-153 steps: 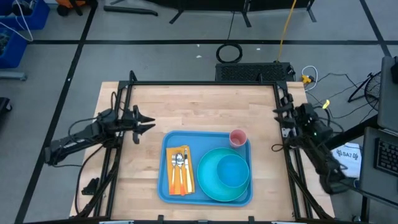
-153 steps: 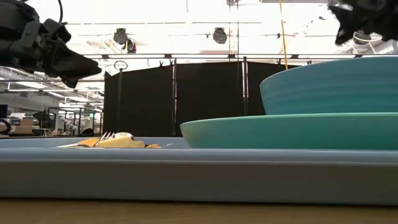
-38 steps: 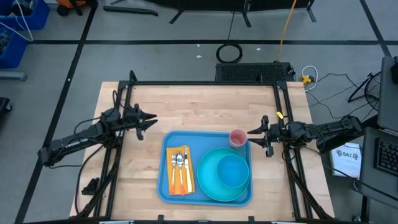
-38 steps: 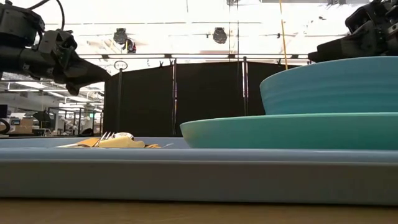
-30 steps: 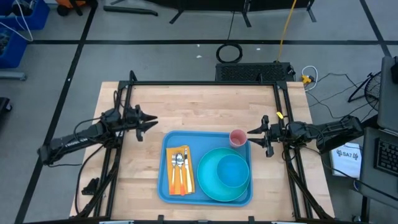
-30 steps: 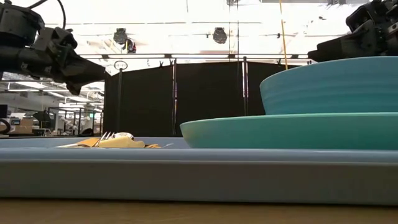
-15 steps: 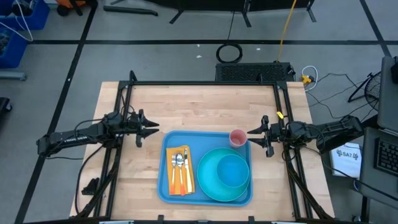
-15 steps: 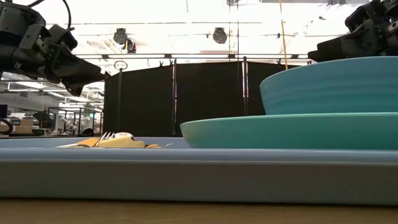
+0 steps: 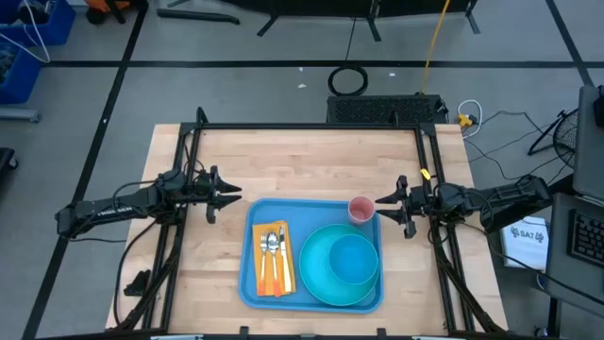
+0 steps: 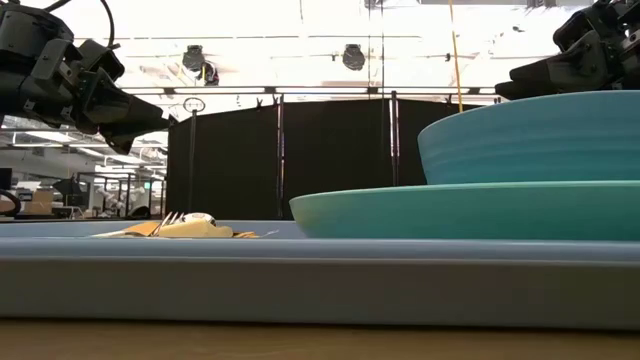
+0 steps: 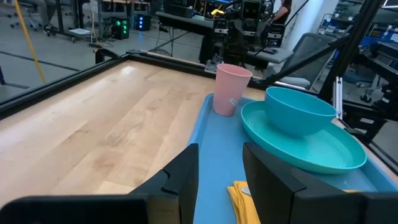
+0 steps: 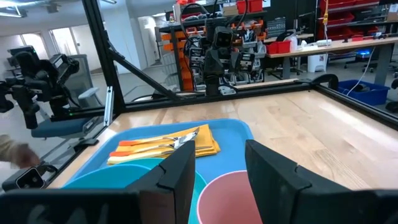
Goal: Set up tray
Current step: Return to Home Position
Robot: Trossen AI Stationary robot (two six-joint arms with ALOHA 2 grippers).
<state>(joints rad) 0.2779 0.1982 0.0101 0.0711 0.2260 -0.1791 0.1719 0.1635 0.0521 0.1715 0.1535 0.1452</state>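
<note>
As seen from above, the large flat rectangular blue plastic tray [image 9: 302, 215] lay on the light wooden bench [image 9: 302, 161], between the two arms. Its corners were rounded and its rim low and raised. It carried a yellow-orange napkin [image 9: 259, 247] bearing orange-handled cutlery [image 9: 275, 260], a round teal plate [image 9: 316, 269] with a teal bowl [image 9: 354, 260] on it, and a pink cup [image 9: 360, 209] at one corner. The left tool [image 9: 226, 196] hovered over bare bench just off the tray's corner on that side, fingers moderately parted, gripping nothing. The right tool [image 9: 385, 205] hung just beside the pink cup, fingers likewise parted and empty. No contact with the cup was observed.
</note>
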